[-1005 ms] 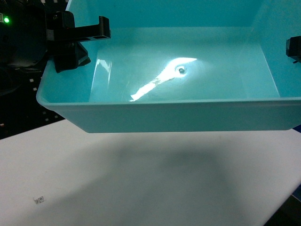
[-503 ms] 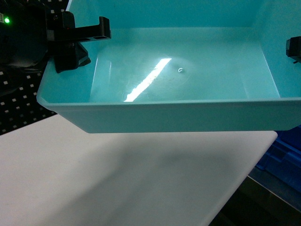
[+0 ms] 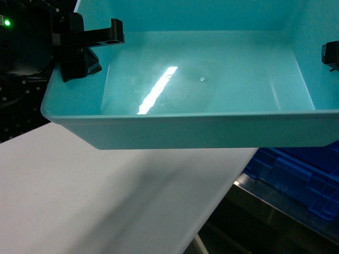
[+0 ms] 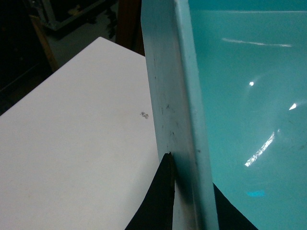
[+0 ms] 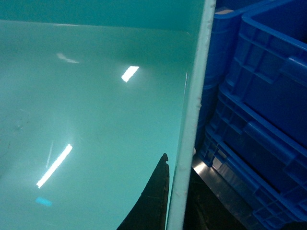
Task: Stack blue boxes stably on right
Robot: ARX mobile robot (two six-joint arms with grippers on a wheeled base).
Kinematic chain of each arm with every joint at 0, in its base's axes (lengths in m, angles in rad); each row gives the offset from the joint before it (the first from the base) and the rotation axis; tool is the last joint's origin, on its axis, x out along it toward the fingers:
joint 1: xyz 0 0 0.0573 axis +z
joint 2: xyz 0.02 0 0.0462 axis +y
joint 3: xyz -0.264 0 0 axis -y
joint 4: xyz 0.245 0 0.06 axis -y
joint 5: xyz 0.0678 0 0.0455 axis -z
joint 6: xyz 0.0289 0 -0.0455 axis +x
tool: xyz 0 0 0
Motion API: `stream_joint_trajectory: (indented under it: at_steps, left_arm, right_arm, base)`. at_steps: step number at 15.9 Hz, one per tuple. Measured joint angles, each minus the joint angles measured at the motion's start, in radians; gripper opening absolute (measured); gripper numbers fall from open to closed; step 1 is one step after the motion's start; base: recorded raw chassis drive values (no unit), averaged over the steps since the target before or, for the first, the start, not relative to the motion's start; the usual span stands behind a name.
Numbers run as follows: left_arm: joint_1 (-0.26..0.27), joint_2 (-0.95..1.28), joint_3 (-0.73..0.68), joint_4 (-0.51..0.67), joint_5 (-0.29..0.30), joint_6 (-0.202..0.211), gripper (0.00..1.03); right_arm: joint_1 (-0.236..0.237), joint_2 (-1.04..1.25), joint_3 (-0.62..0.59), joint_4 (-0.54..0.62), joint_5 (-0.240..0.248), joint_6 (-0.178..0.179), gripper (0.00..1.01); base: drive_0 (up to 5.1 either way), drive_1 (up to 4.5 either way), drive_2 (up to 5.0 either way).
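1. Blue box [image 3: 201, 79], one in view: turquoise tub, held in the air above the white bench [image 3: 79, 190], filling the upper head view.
2. Left hand [image 4: 184, 191] pinching the tub's left wall, one finger outside, one inside, as shown in the left wrist view.
3. Right hand [image 5: 175, 191] pinching the right wall the same way; only a dark sliver of it at the right edge of the head view.
4. Dark blue crates [image 5: 259, 105] just beyond the bench's right edge, on a metal surface; at least two, ribbed and stacked or nested, exact count hard to tell.
5. Step in hand, judged: carrying the tub rightward toward the crates.
6. To do well: keep both grips even and the tub level; lower only once squarely over the target; avoid catching the crate rims.
7. No second turquoise tub visible.
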Motion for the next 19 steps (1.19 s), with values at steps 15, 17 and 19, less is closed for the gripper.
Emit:
stream_joint_trajectory:
  at_steps: [15,17,19]
  left_arm:
    - [0.000,0.000,0.000,0.001,0.000,0.000,0.05]
    - [0.000,0.000,0.000,0.000,0.000,0.000,0.05]
    - [0.000,0.000,0.000,0.001,0.000,0.000,0.05]
  right_arm:
    - [0.000,0.000,0.000,0.000,0.000,0.000,0.07]
    - [0.000,0.000,0.000,0.000,0.000,0.000,0.07]
    - [0.000,0.000,0.000,0.000,0.000,0.000,0.07]
  base:
    - [-1.6,-1.62,-1.6]
    - [-1.7,-1.66,-1.7]
    - [-1.7,-1.66,-1.7]
